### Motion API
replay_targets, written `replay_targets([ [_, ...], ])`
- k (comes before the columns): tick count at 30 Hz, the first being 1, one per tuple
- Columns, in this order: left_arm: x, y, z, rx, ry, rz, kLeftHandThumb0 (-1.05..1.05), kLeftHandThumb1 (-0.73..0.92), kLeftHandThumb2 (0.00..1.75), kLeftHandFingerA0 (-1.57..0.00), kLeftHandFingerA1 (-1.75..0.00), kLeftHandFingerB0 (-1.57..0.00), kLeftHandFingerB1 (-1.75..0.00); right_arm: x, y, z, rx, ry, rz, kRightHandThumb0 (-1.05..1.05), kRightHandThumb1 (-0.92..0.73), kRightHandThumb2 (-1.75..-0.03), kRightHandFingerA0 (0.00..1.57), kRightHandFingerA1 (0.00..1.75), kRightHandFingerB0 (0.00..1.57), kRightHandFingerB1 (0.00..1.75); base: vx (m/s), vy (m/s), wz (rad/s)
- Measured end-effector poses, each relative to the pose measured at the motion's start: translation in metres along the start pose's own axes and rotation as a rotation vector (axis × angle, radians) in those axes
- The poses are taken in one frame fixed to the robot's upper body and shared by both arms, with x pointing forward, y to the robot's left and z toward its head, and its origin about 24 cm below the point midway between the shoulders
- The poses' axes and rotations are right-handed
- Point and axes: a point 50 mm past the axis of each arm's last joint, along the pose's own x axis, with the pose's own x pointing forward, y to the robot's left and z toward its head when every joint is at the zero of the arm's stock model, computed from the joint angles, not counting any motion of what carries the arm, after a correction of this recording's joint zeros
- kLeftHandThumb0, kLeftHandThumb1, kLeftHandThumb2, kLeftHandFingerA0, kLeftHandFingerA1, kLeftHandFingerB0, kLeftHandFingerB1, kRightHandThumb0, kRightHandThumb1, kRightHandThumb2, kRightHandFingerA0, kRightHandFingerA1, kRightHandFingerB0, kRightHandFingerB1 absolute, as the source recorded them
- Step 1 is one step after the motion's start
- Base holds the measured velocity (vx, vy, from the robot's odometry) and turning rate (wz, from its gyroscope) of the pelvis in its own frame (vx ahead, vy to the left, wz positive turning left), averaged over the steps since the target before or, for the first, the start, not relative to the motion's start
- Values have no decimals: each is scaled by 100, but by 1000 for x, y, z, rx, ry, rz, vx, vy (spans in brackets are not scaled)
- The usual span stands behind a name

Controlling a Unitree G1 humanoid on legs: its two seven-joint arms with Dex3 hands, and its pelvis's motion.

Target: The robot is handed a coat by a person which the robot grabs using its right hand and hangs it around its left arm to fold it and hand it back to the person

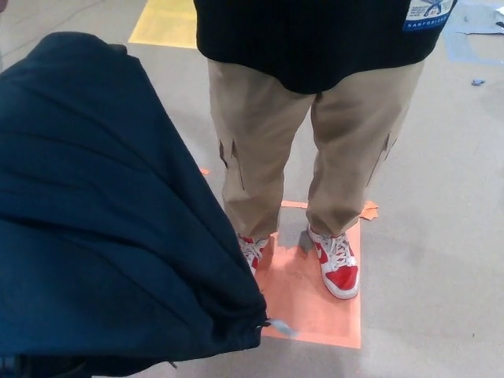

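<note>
Person (272,150) in black top (315,39), khaki trousers (350,150), red-white sneakers (339,272)

The left arm hides under the coat (110,220); right hand not in view.

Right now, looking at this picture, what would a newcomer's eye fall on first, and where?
The navy coat fills the left half, draped in heavy folds. At centre a person in tan cargo trousers and red-and-white sneakers stands on an orange floor square.
</note>
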Motion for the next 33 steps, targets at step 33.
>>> replay_targets([
  [33,-5,-16,27,-27,-139,-77,-74,84,66,-12,-28,-11,-25,36,81,-46,162,-46,-249,-36,-54,-110,0,49,0,48,0,0,0],
])
